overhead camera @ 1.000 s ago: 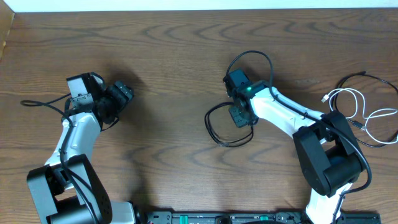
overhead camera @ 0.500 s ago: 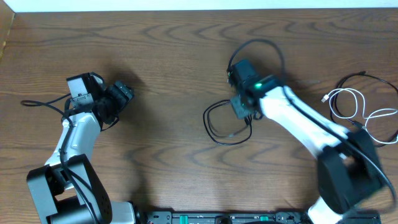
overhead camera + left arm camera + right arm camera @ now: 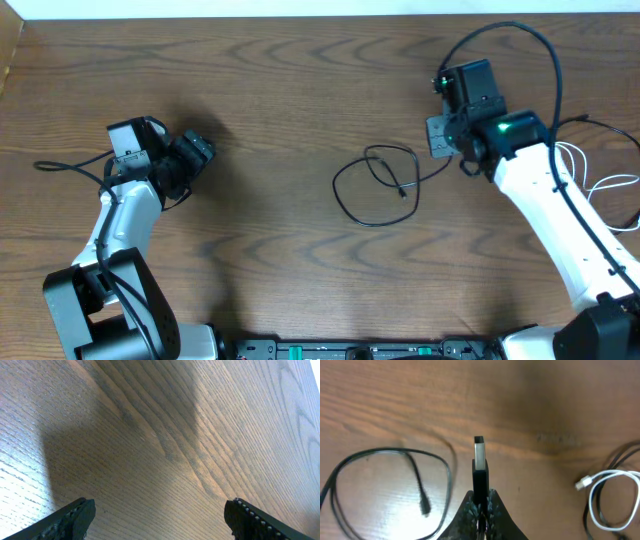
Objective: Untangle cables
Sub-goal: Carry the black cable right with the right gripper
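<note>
Table (image 3: pixel 280 80): bare wood over the left half and along the far edge, so passage is open there. Left gripper (image 3: pixel 197 152) has its jaws wide, with only wood grain between the fingers. Nothing is near it but its own left arm (image 3: pixel 122 215) behind.

Centre: black cable (image 3: pixel 395 450) lies in loose crossing loops and blocks a low sweep through the middle. One strand leads right to the plug (image 3: pixel 479 457), pinched in the right gripper (image 3: pixel 440 140).

Right wrist view: bare lane ahead of the plug, black loops on one side, white cable (image 3: pixel 583 482) on the other.

Right edge: right arm (image 3: pixel 560 215) lies over the white cable and covers part of it.
</note>
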{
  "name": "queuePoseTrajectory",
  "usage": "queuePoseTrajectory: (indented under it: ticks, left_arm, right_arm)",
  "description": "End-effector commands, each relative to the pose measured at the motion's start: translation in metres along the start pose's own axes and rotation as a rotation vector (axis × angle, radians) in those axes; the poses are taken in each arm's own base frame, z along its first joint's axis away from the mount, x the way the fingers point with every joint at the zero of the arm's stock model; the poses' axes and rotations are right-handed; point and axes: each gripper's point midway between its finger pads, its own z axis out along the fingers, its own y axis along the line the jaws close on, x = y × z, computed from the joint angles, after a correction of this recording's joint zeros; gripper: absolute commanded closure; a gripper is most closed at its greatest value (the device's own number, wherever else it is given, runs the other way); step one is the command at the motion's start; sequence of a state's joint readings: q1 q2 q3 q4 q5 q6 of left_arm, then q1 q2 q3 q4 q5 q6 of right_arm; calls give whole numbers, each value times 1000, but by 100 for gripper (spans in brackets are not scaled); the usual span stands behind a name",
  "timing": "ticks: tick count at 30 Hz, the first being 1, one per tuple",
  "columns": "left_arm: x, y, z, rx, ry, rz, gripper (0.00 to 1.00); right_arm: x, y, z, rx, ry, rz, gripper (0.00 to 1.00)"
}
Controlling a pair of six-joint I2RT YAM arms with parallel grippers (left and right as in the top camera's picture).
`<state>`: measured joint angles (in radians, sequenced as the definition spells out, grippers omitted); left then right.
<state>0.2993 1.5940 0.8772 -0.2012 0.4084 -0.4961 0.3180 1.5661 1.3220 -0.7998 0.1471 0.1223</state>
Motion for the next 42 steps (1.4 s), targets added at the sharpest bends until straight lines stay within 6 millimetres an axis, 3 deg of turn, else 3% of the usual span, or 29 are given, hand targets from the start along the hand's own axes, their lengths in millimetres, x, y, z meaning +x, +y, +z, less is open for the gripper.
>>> queuePoseTrajectory:
  ticks: [1,4,10,12,16,19,21,27,30,33,37,42]
  left_arm:
    - [-3,0,-3,-5,-17,14,12]
    - [-3,0,-3,-5,-17,14,12]
    - [-3,0,-3,-5,-17,14,12]
    - [-3,0,-3,-5,-17,14,12]
    - [-3,0,-3,-5,-17,15,12]
    - [-3,0,-3,-5,-17,14,12]
    - [-3,0,-3,-5,-17,14,12]
    - [-3,0,-3,-5,-17,14,12]
    - [-3,0,-3,-5,-17,15,12]
    - [-3,0,-3,-5,-17,15,12]
    - [-3,0,-3,-5,-17,15,12]
    - [-3,0,-3,-5,-17,15,12]
  right_arm:
    - [9,21,13,-123,61,15,99]
    - [19,39,27,-200,117,-16,99]
    - [43,49,67,-189,222,-97,94]
    - [51,50,80,-186,259,-109,83]
    - [71,51,103,-177,341,-112,51]
    - [90,51,118,-171,415,-116,42]
    - [102,52,125,-173,460,-118,41]
    - [134,60,143,-167,569,-148,46]
    - [147,61,148,-158,613,-163,62]
    - [155,53,149,-112,645,-181,85]
    - [156,38,148,-35,652,-204,99]
    - [151,45,144,-69,658,-193,99]
